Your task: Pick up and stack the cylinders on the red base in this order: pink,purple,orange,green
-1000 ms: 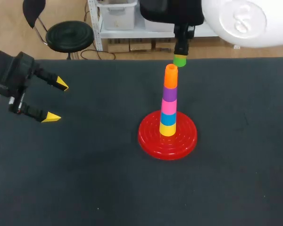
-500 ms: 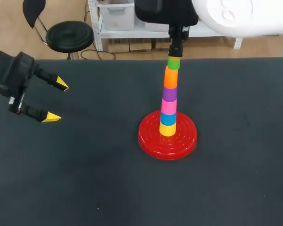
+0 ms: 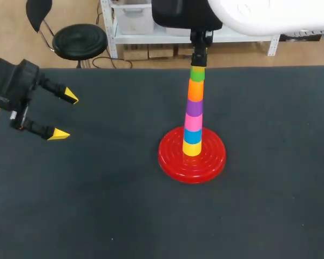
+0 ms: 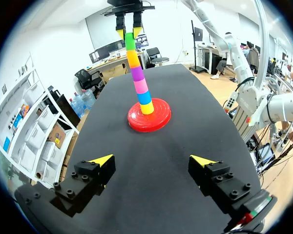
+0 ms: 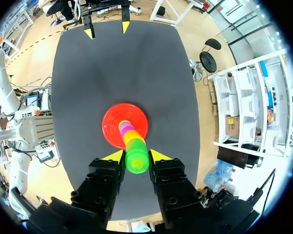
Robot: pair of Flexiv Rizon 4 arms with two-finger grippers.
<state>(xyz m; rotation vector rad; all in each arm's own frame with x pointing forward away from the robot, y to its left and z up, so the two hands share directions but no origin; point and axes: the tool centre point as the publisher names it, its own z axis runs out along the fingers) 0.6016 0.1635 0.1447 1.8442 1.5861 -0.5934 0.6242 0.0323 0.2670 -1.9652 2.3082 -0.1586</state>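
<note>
Green cylinder (image 3: 197,74) pinched in right gripper (image 5: 136,157) atop orange cylinder (image 3: 195,90); left gripper (image 3: 65,115) spread. Risk: off-centre release tips tall stack (image 3: 193,121) off red base (image 3: 170,157)

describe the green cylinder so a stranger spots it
Find the red base mid-table with its tower of cylinders. The green cylinder is the topmost, above the orange cylinder, and the only one held by the right gripper.

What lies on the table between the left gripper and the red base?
Nothing: the head view shows only bare dark table between the left gripper and the red base.
</note>
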